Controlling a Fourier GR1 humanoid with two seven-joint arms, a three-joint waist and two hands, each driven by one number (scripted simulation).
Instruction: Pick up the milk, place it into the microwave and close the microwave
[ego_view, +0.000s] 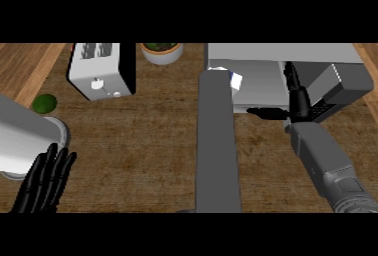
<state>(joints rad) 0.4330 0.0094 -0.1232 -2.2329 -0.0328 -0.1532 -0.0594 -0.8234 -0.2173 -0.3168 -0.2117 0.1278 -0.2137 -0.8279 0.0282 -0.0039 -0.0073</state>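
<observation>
Since the milk (234, 80) appears to sit already inside the microwave (280, 52), at its door-side corner, the next move turns on the open door (218, 150). It juts from the microwave's left edge straight toward the robot. The right hand (297, 106), fingers straight and holding nothing, is at the microwave's mouth, just right of the door. The left hand (43, 182) rests open over the worktop (148, 140), well left of the microwave.

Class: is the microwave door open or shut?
Open. The door juts out across the counter from the microwave, baring its pale inside.
</observation>
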